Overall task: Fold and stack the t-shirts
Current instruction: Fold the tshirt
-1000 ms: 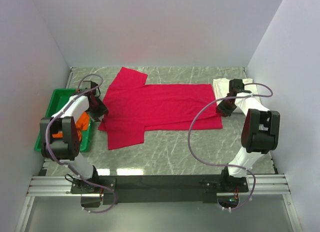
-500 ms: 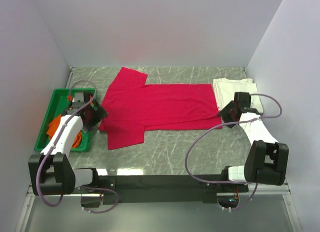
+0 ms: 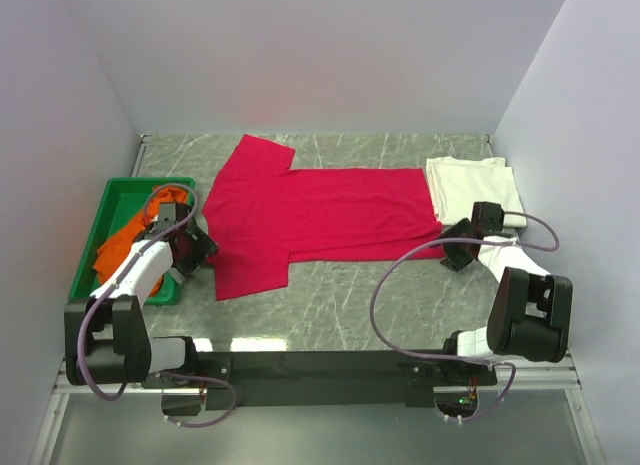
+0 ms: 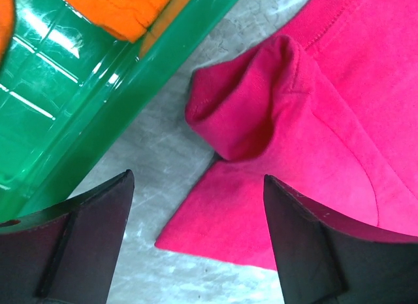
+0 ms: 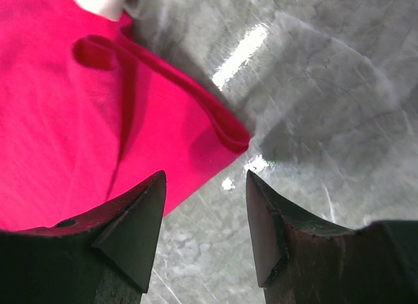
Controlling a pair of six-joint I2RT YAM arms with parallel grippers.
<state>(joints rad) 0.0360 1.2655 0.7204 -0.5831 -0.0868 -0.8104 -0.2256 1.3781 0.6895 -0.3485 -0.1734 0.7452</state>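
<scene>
Left arm partly hides orange t-shirt; right arm, cream t-shirt.

The crimson t-shirt lies spread flat across the middle of the table, sleeves to the left and hem to the right. The cream-white t-shirt lies folded just beside the hem, at the far right. The orange t-shirt sits in the green bin at the left. The left gripper is positioned between the bin and the near sleeve. The right gripper is positioned just beside the near hem corner.
</scene>
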